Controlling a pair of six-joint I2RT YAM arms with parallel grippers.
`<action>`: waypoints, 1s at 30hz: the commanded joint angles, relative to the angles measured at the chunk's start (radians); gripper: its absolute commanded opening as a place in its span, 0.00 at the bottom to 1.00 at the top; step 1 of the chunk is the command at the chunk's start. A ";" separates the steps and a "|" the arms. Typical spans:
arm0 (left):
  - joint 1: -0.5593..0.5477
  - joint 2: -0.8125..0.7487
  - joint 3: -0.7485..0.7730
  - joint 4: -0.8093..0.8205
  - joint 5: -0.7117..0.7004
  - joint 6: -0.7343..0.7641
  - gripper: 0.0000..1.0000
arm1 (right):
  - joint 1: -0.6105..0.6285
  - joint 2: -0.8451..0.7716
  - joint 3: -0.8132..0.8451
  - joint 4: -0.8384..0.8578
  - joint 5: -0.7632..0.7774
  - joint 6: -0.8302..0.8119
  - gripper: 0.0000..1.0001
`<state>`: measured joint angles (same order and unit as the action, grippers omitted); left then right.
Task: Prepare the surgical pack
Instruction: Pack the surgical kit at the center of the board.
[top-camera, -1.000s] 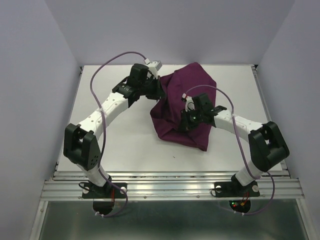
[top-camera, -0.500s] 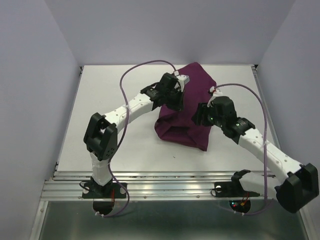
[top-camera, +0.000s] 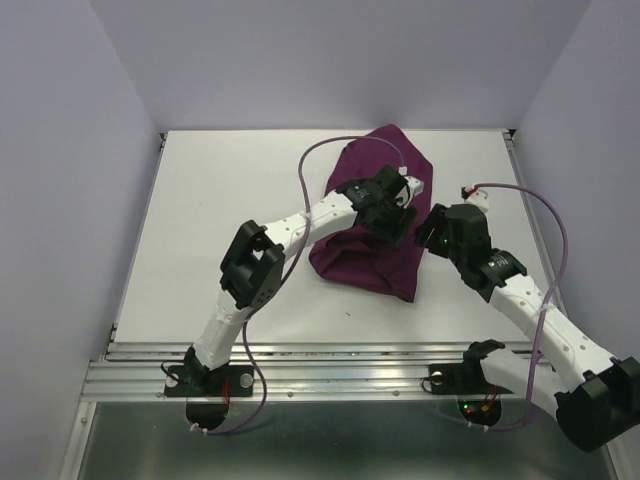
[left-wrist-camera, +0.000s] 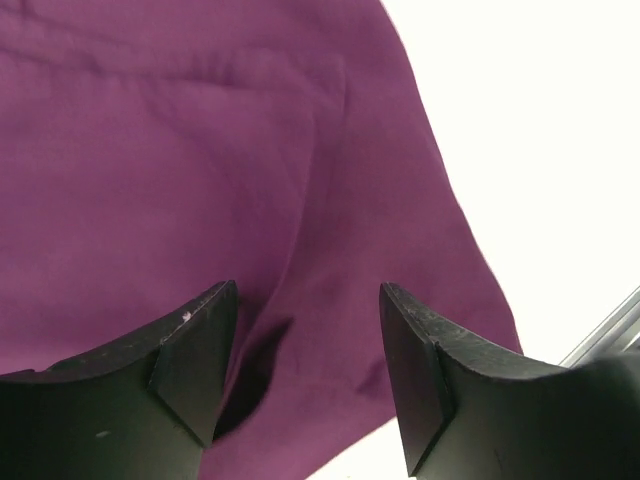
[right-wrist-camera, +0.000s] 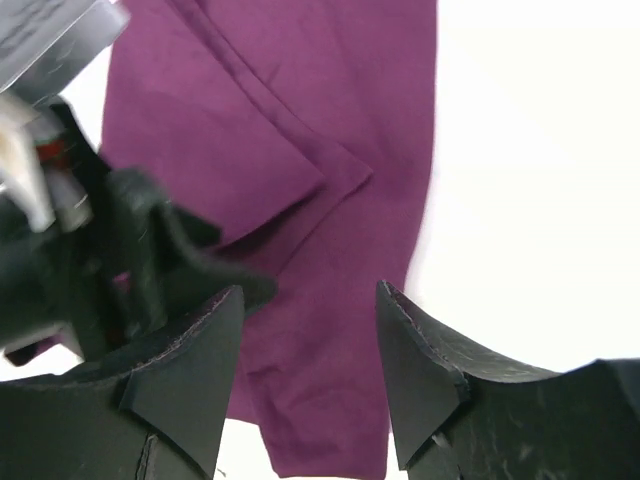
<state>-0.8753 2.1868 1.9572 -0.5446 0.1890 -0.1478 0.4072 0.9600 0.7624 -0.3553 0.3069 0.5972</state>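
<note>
The surgical pack shows as a plum-purple cloth (top-camera: 365, 265) folded into a bundle right of the table's middle. My left gripper (top-camera: 398, 228) hangs over the bundle's right half. Its fingers are open and empty in the left wrist view (left-wrist-camera: 305, 300), with creased cloth (left-wrist-camera: 200, 150) just below them. My right gripper (top-camera: 428, 232) sits at the bundle's right edge, close to the left one. It is open with nothing between its fingers (right-wrist-camera: 310, 300), above folded cloth layers (right-wrist-camera: 330, 100). The left gripper (right-wrist-camera: 100, 250) shows at the left of the right wrist view.
The white table (top-camera: 220, 230) carries only the bundle. A metal rail (top-camera: 340, 375) runs along the near edge, and lilac walls close the left, back and right sides. The two arms' cables (top-camera: 340, 150) loop above the cloth.
My left gripper swept right across the cloth, folding its left flap over, then opened. My right arm drew back to the right and its jaws widened. The bundle is narrower.
</note>
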 joint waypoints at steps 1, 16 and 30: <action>0.007 -0.169 0.022 -0.058 -0.120 0.013 0.70 | -0.015 0.020 -0.002 0.001 -0.005 0.059 0.61; 0.182 -0.708 -0.579 0.090 -0.194 -0.248 0.41 | -0.154 0.295 0.072 0.147 -0.360 0.156 0.64; 0.036 -0.812 -0.842 0.146 -0.257 -0.340 0.54 | -0.203 0.529 0.149 0.318 -0.609 0.329 0.64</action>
<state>-0.8188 1.4235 1.1290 -0.4438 -0.0338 -0.4709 0.2043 1.4742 0.8692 -0.1333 -0.2379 0.8726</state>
